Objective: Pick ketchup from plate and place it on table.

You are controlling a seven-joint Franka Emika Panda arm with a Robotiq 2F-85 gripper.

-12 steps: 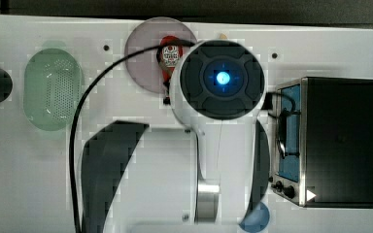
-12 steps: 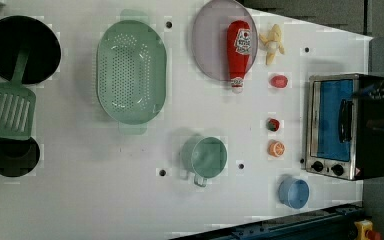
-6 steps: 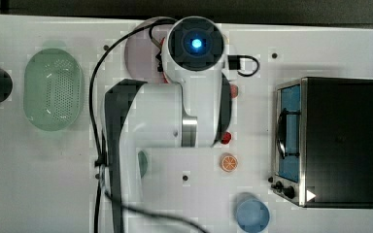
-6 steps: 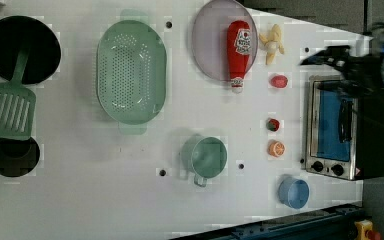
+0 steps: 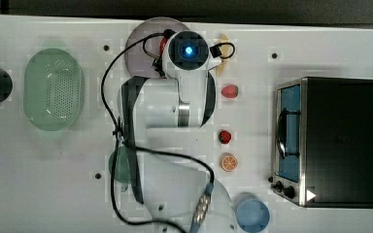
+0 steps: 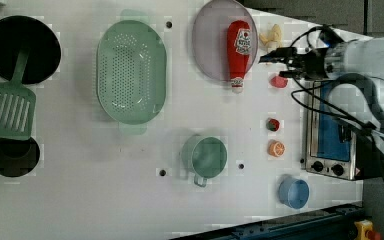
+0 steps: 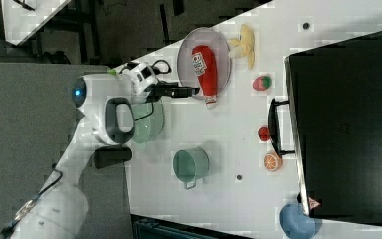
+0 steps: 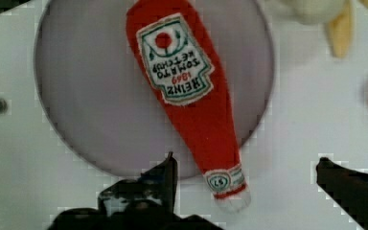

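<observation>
Currently we are logging: slim red soft ketchup bottle with white cap (image 8: 191, 103), lying flat on the round mauve-grey plate (image 8: 86, 96), claw poised above its cap end.
We are seeing the black two-fingered gripper (image 8: 244, 175) spread wide and holding nothing, one finger on each side of the neck; the bottle's long axis is running away from the claw across the plate, with the cap overhanging the rim onto the white table (image 6: 105, 200), so we are judging a descent onto the neck as next.

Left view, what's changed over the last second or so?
The arm swung in from the left view's right edge, bringing the open claw beside the plate, near the ketchup. Nothing is grasped. The ketchup lies on the plate as before; colander and cup unmoved.
</observation>
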